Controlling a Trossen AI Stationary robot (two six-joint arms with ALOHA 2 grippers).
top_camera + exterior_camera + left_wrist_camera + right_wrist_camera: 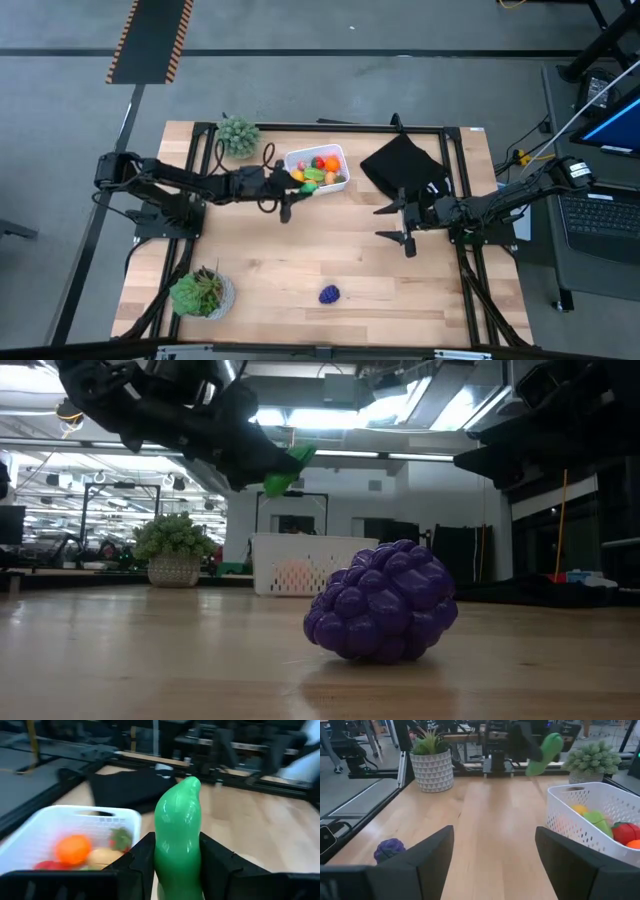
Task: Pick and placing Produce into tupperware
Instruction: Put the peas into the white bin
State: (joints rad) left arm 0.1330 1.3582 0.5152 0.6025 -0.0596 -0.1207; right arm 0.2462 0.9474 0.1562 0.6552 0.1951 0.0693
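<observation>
The left gripper (303, 186) sits just left of centre in the high view, at the lower left corner of the tub (337, 153), its jaws pinching a green vegetable (178, 827). In the left wrist view that piece stands upright between the two dark jaws, gripped around its lower half, with its rounded tip free above them. The low view shows it held well clear of the desk (290, 260).

The vegetable looks like smooth, glossy moulded plastic: probably light and stiff, and likely slippery, so the hold across its widest part seems sound. The tub already holds several pieces, among them an orange one (73, 848) and a red one (625, 831). Its perforated walls look thin and light, so it could slide if nudged.

A purple grape bunch (329, 294) lies alone near the lower centre of the high view, well apart from the tub. Its knobbly surface should give grip; taking it across the middle looks best.

The right gripper (405, 223) waits right of centre beside a black cloth (402, 163), its jaws spread and empty.

The vegetable's base is hidden behind the jaws, and the tub's lower contents are blurred and cannot be named.
</observation>
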